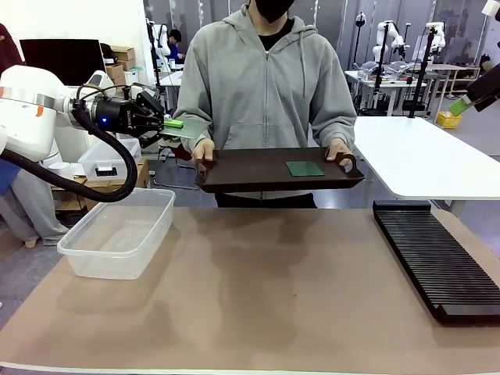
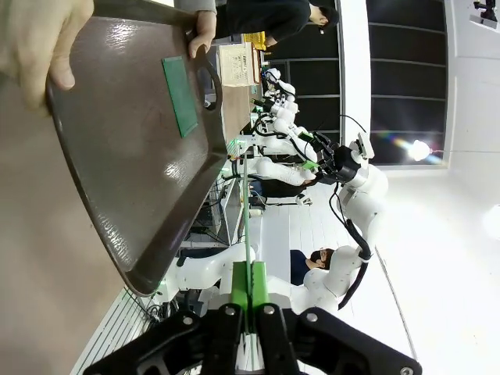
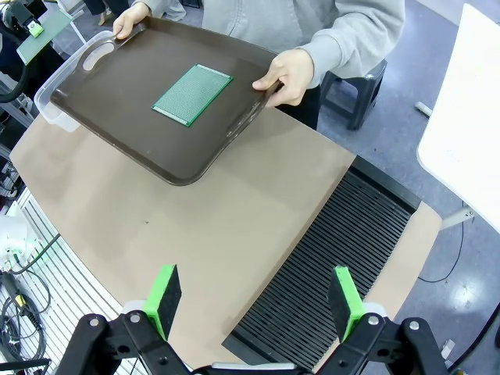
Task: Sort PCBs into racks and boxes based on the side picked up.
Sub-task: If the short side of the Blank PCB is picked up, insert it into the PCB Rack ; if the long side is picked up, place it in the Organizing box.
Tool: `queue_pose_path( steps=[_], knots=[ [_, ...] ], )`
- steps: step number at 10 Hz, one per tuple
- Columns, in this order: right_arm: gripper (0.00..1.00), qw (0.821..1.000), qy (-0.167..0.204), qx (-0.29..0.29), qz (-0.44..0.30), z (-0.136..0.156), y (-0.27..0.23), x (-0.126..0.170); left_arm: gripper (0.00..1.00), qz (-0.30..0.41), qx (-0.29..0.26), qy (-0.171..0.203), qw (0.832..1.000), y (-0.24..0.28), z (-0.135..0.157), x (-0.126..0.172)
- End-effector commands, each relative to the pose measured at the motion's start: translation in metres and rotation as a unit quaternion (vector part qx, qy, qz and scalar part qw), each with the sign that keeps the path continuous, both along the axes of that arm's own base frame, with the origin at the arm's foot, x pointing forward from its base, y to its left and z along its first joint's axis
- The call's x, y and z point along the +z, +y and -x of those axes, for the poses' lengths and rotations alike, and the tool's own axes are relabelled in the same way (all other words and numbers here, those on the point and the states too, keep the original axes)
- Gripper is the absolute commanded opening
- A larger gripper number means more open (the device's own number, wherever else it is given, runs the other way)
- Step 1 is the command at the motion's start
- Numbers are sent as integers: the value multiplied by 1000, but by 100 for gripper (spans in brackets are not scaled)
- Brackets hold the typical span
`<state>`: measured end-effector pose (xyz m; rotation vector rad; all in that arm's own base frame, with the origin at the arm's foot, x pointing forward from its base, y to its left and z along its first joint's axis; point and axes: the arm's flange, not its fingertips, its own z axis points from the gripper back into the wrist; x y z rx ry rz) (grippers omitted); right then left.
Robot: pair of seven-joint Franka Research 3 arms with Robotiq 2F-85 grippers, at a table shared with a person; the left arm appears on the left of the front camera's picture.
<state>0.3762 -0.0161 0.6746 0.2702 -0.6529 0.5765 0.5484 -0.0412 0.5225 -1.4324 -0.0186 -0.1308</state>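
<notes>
A person holds a dark brown tray (image 1: 250, 176) above the far table edge, with one green PCB (image 1: 305, 169) lying flat on it. My left gripper (image 1: 170, 123) hangs left of the tray, above the clear box (image 1: 117, 230), shut on another PCB (image 1: 190, 128) held level. In the left wrist view that PCB (image 2: 246, 226) shows edge-on between the green pads (image 2: 238, 293). My right gripper (image 3: 255, 305) is open and empty, high over the black rack (image 3: 336, 258), and the tray PCB (image 3: 192, 94) lies well ahead of it.
The rack (image 1: 437, 258) lies along the right of the brown table mat. The person's hands (image 3: 291, 74) grip both tray handles. A white table (image 1: 422, 160) stands at the back right. The mat's middle is bare.
</notes>
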Motion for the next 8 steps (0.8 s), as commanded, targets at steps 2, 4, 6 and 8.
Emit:
queue_pose_path(
  steps=[2,4,6,8],
  knots=[
    [100,1000,1,0,0,0,0,-1,0,2,-5,-3,1000,0,1,1],
    [100,1000,1,0,0,0,0,-1,0,2,-5,-3,1000,0,1,1],
    [100,1000,1,0,0,0,0,-1,2,0,0,0,1000,0,0,0],
    [100,1000,1,0,0,0,0,-1,2,-37,1,10,999,12,7,7]
  ],
)
